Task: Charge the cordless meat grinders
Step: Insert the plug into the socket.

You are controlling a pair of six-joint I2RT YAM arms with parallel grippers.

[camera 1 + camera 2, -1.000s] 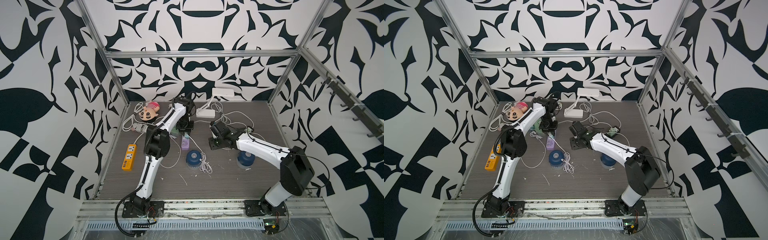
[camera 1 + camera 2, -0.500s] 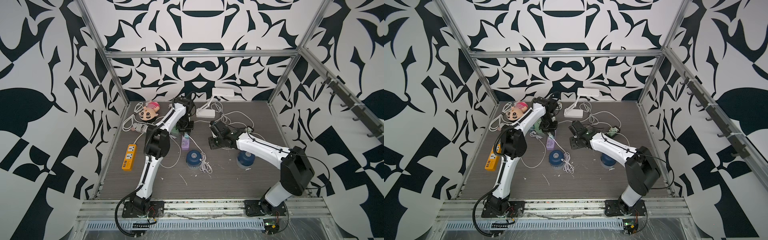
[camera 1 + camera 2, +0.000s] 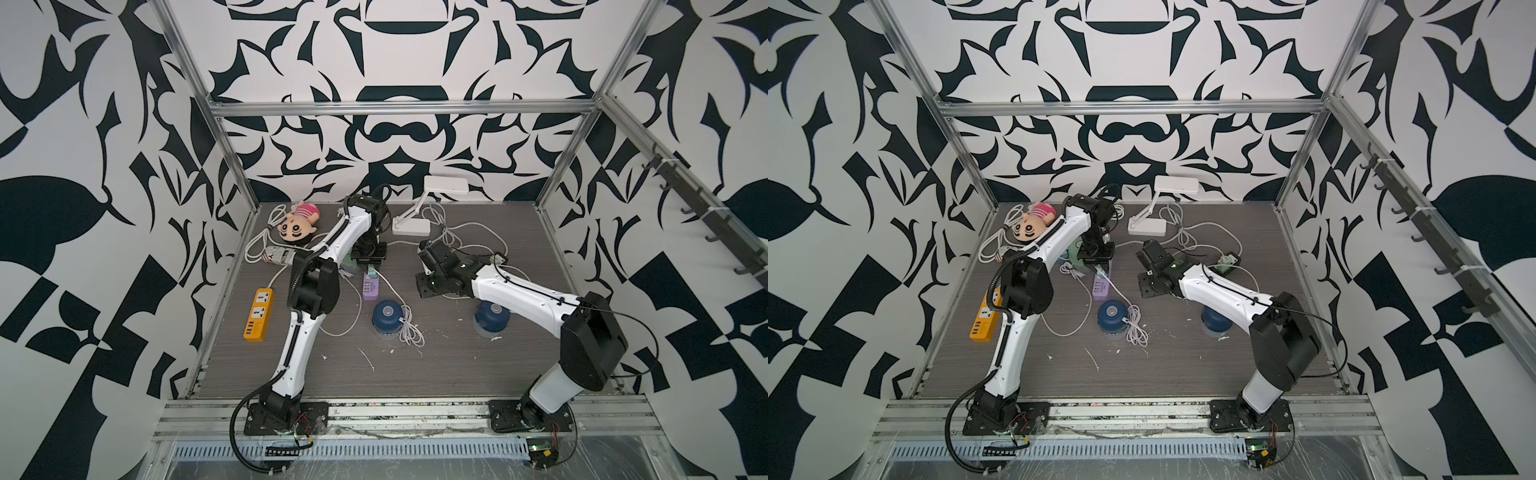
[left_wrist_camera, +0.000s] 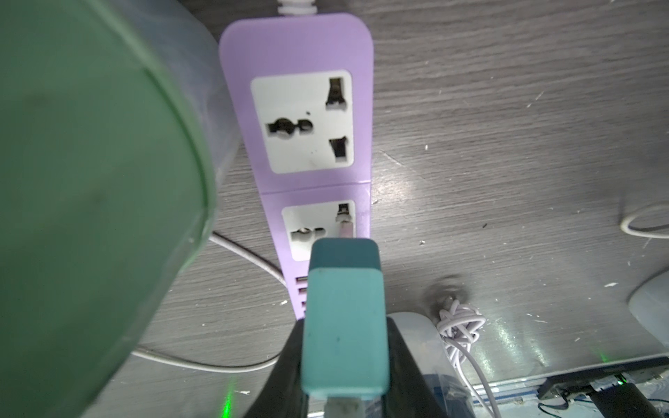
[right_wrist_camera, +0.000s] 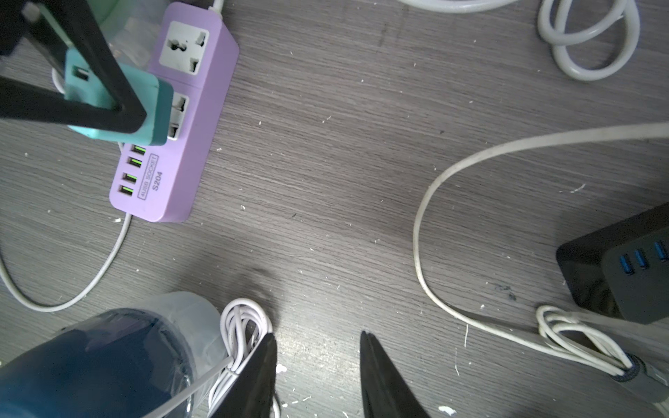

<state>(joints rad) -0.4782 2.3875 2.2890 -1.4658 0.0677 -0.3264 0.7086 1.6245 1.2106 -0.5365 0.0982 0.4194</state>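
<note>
Top views: one navy grinder (image 3: 385,316) stands mid-surface (image 3: 457,374). The second navy grinder (image 3: 489,320) sits partly under the right arm. The mint grinder (image 3: 1074,255) stands beside the purple power strip (image 3: 1100,289).
Left wrist: left jaws grip a teal adapter (image 4: 344,325) at the strip's socket.
Right wrist: right jaws stand apart, empty, near the first grinder.

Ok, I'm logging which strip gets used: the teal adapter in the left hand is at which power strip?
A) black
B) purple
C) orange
B: the left wrist view shows the left hand gripping the teal adapter right over a socket of the purple power strip.
</note>
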